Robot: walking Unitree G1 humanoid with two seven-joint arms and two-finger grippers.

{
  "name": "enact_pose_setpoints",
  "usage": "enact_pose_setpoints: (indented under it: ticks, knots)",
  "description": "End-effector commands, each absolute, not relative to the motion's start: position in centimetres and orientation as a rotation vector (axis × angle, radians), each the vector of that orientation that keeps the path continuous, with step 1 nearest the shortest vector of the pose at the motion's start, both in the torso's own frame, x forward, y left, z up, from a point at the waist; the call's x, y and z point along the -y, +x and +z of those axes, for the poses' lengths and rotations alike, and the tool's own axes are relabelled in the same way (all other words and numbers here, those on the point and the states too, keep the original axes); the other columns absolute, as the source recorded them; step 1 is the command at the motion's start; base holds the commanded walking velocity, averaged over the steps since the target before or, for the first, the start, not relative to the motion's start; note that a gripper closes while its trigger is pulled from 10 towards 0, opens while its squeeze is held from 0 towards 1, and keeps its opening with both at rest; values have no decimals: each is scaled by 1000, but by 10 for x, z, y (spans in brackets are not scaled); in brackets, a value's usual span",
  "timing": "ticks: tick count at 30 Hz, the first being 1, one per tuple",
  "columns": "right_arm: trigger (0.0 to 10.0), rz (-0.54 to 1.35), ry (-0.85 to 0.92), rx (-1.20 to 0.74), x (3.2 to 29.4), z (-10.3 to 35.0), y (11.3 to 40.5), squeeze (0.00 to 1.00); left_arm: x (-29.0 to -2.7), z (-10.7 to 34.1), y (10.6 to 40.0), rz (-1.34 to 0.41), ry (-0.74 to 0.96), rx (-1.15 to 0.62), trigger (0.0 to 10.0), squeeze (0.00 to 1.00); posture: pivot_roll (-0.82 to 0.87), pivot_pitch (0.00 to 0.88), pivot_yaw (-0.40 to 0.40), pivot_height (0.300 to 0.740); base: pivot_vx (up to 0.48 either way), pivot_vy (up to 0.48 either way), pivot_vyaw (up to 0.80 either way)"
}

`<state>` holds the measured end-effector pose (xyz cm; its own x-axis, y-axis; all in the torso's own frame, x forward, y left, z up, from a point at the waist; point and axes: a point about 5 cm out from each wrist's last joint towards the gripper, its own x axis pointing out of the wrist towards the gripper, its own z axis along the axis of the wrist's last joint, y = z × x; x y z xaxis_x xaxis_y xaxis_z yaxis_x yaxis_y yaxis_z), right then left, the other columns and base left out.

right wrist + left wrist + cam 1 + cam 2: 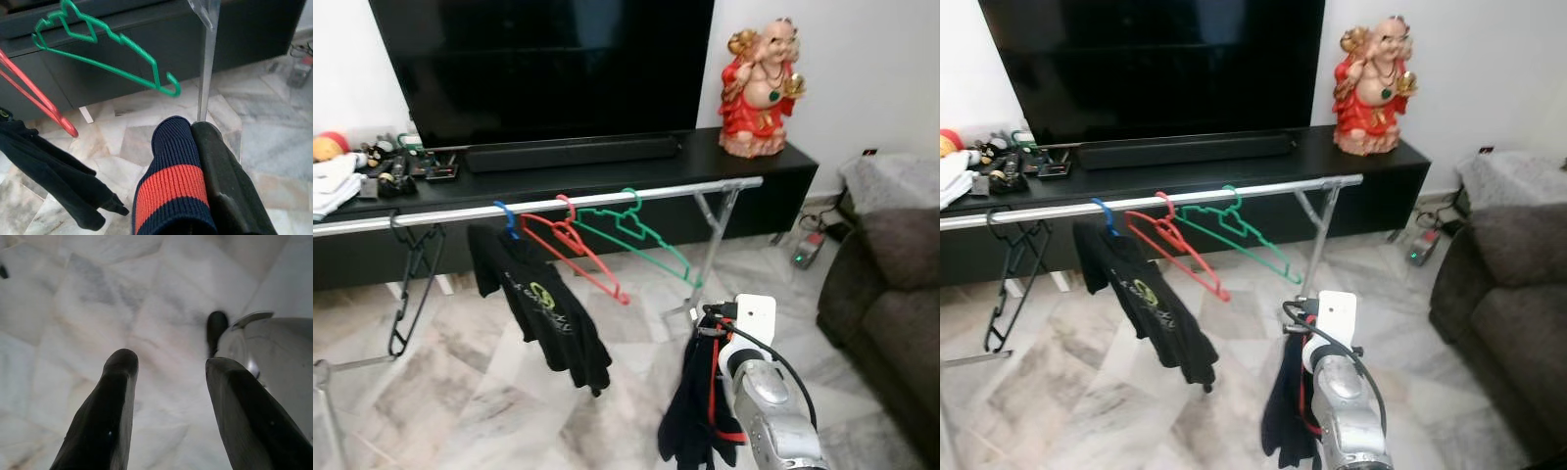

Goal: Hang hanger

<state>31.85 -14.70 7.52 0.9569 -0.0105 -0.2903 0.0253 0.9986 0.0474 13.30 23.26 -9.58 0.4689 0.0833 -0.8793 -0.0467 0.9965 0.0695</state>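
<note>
A silver clothes rail [558,201] runs in front of the TV stand. From it hang a black hanger [411,284], a blue hanger [509,217] carrying a black T-shirt [543,313], a red hanger [573,245] and a green hanger [636,235]. My right gripper [193,132] is low, in front of the rail's right leg [208,63], shut on a navy garment with a red stripe [171,188] that dangles below it [690,406]. Any hanger inside the garment is hidden. My left gripper [168,362] is open above bare marble floor.
A black TV stand [607,176] with a large TV and a soundbar is behind the rail. A red figurine [759,88] stands on its right end and clutter [372,166] lies at its left. A grey sofa [891,294] is on the right.
</note>
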Motion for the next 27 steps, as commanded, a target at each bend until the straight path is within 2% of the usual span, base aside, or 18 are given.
enact_pose_setpoints:
  ticks: [1, 15, 18, 21, 23, 27]
  knots:
    - [10000, -56, 35, -311, 159, 70, 316, 0, -228, -97, 132, 71, 29, -1087, 10000, 0, 17, 37, 36, 740, 0, 480, 0]
    - [10000, -65, 24, -436, 169, 25, 303, 0, -228, -97, 132, 80, 22, -1084, 10000, 0, 20, 50, 37, 740, 0, 480, 0]
    - [10000, -73, 20, -471, 171, 12, 297, 0, -228, -97, 131, 134, -38, -1070, 10000, 0, 18, 51, 37, 740, 0, 480, 0]
    - [10000, -104, 36, -527, 174, -5, 287, 0, -229, -96, 134, 218, -120, -996, 10000, 0, 21, 56, 39, 740, 0, 187, 0]
    - [10000, -114, 24, -558, 175, -11, 282, 0, -231, -94, 136, 184, -28, -986, 10000, 0, 27, 54, 40, 740, 0, 0, 0]
    - [10000, -104, 13, -596, 171, -20, 275, 0, -231, -93, 137, 222, -67, -941, 10000, 0, 39, 53, 48, 740, 0, 0, 0]
